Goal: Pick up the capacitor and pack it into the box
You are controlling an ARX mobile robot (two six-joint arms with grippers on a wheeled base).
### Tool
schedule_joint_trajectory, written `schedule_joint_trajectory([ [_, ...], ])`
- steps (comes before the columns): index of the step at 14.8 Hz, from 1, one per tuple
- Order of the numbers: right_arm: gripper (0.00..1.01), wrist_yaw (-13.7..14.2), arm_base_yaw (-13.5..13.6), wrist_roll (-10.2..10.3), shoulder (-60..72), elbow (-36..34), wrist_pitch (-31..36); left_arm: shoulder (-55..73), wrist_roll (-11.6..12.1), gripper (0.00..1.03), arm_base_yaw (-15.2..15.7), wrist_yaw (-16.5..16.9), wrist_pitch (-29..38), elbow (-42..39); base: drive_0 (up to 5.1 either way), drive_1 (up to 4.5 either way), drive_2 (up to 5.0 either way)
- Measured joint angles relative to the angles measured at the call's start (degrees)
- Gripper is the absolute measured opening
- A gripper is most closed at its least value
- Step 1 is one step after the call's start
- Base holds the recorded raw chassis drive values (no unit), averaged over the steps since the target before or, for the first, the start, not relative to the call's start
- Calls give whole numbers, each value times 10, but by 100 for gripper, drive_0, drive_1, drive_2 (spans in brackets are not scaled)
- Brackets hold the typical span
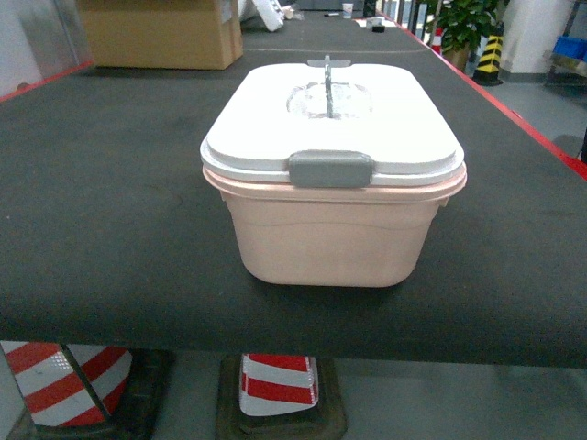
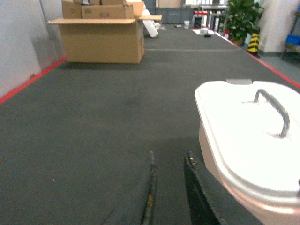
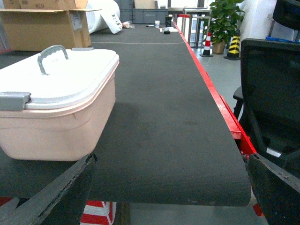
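Box (image 1: 330, 234) — lid (image 1: 367, 128) latched (grey handle upright).

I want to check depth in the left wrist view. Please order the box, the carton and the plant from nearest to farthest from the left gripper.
1. The box: just right of the left gripper, lid on.
2. The carton: far ahead, on the left.
3. The plant: farthest, ahead on the right, past the carton.
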Motion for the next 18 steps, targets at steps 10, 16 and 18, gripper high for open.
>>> schedule_joint_trajectory([
  [10,98,1,0,0,0,0,0,-261,-2,2,170,162,-40,-232,0,0,0],
  [16,98,0,0,0,0,0,0,-381,-3,2,167,171,-110,-273,0,0,0],
  [18,98,0,0,0,0,0,0,-426,-3,2,167,170,-147,-273,0,0,0],
])
